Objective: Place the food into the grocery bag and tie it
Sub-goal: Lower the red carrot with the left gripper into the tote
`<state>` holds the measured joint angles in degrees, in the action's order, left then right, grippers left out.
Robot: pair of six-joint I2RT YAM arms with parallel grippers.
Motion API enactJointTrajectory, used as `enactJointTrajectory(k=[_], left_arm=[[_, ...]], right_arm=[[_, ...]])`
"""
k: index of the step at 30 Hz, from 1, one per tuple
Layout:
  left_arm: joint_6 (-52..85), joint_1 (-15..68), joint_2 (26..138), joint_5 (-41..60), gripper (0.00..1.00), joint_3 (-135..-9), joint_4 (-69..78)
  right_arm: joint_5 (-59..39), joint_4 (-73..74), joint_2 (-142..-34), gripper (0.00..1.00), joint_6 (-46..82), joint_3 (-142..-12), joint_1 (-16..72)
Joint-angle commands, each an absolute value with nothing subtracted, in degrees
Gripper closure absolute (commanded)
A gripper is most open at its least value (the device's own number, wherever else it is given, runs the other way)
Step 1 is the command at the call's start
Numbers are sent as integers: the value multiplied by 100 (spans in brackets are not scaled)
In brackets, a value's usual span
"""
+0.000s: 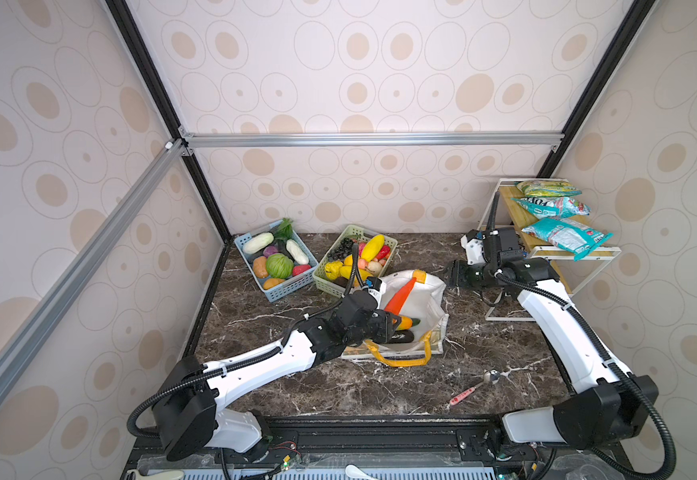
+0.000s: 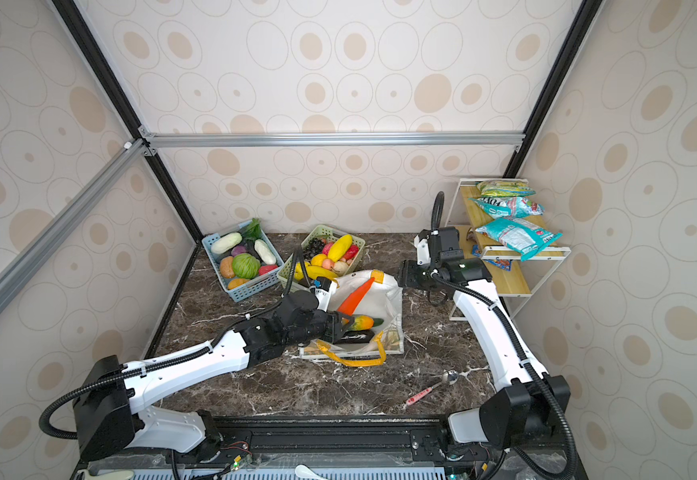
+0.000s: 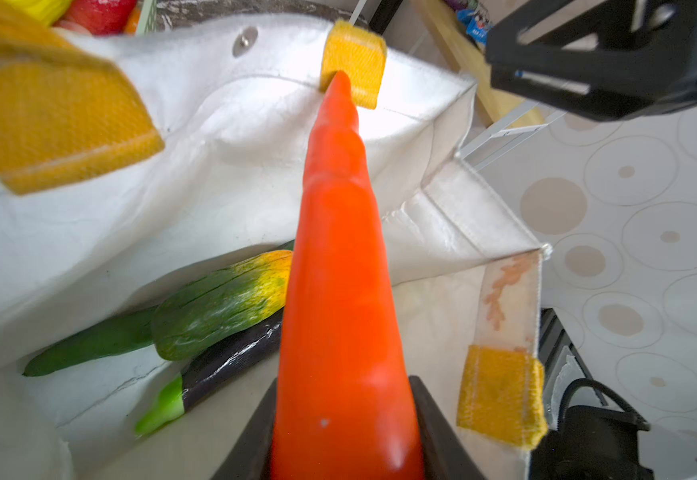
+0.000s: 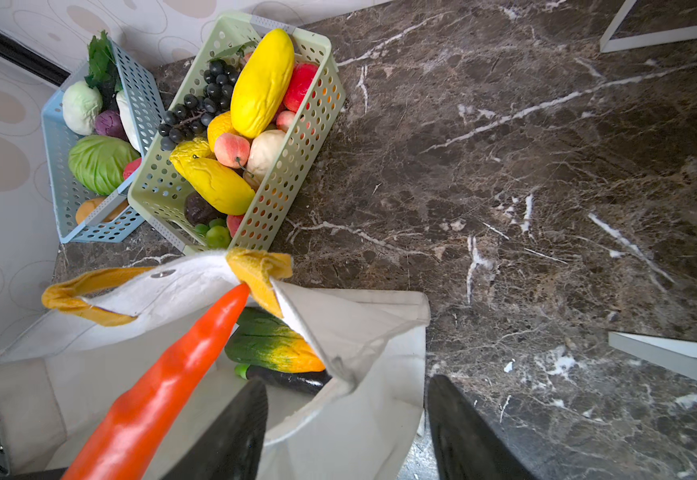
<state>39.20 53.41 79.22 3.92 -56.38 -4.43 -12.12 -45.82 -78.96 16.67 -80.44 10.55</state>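
Observation:
The white grocery bag stands open at mid table with yellow strap handles. My left gripper is shut on the thick end of an orange carrot, which slants across the bag's mouth, tip at the far rim. An orange-green gourd and a dark eggplant lie inside on the bottom. My right gripper is open, its jaws beside the bag's right wall. Teal snack packets lie on the shelf.
A blue basket and a green basket full of toy produce stand behind the bag. A wood and white wire shelf fills the back right corner. A pink-handled spoon lies at front right.

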Motion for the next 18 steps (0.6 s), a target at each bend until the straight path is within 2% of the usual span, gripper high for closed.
enactJointTrajectory(k=[1, 12, 18], left_arm=[[3611, 5414, 7989, 291, 61, -5759, -644], [3301, 5418, 8294, 314, 52, -5792, -773], [3296, 5414, 8417, 119, 39, -5764, -799]], right_arm=[[-1173, -4639, -7734, 36, 1731, -7947, 1072], [-1380, -4496, -7825, 36, 1800, -7948, 1072], [-1419, -4481, -7857, 36, 1814, -7875, 1072]])
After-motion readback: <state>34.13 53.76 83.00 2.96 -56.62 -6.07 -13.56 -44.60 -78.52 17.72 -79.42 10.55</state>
